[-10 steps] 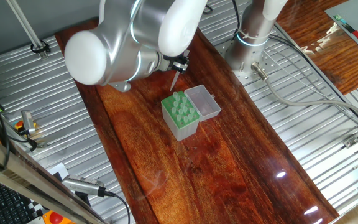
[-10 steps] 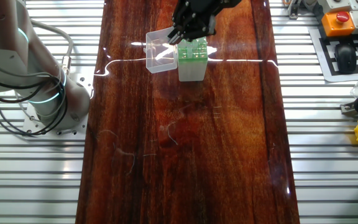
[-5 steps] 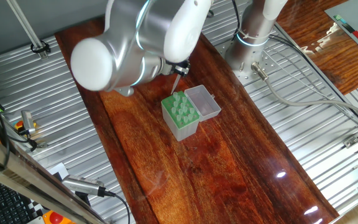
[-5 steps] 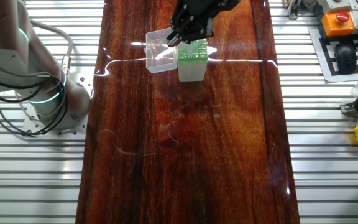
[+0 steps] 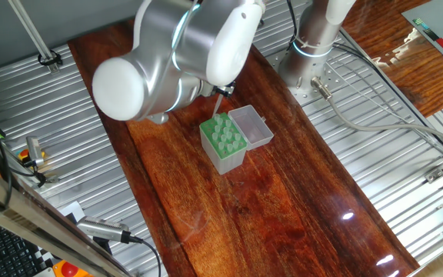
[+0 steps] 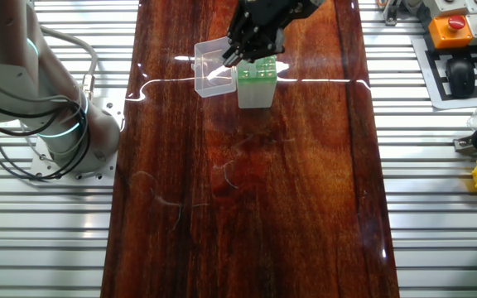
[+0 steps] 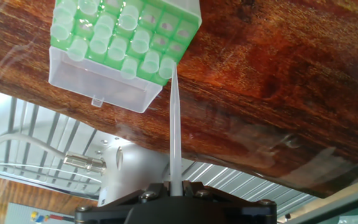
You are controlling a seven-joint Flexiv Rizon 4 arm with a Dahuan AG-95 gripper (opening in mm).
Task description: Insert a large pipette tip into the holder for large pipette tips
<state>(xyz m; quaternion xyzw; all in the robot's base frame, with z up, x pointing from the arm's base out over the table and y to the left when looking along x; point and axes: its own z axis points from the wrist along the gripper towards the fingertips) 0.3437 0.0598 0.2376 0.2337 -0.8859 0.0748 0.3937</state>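
The holder for large pipette tips [image 7: 129, 34] is a pale green rack with a grid of round holes, several of them filled; its clear lid [image 7: 98, 81] hangs open beside it. My gripper [image 7: 174, 185] is shut on the wide end of the large pipette tip [image 7: 174, 124], a long translucent cone. The cone's thin end reaches the rack's corner hole at the edge nearest the lid. In one fixed view the gripper [image 5: 222, 88] holds the pipette tip [image 5: 218, 104] just above the holder [image 5: 223, 142]. In the other fixed view the gripper [image 6: 240, 50] covers part of the holder [image 6: 256, 79].
The holder stands on a dark wooden board [image 5: 283, 200] laid over ribbed metal tabletop [image 5: 375, 154]. The arm's base [image 5: 310, 54] stands beside the board's long side, with cables [image 5: 375, 123] trailing from it. The open lid [image 5: 251, 125] lies beside the rack.
The arm has moved down a little, lowering the pipette tip. The holder has not moved.
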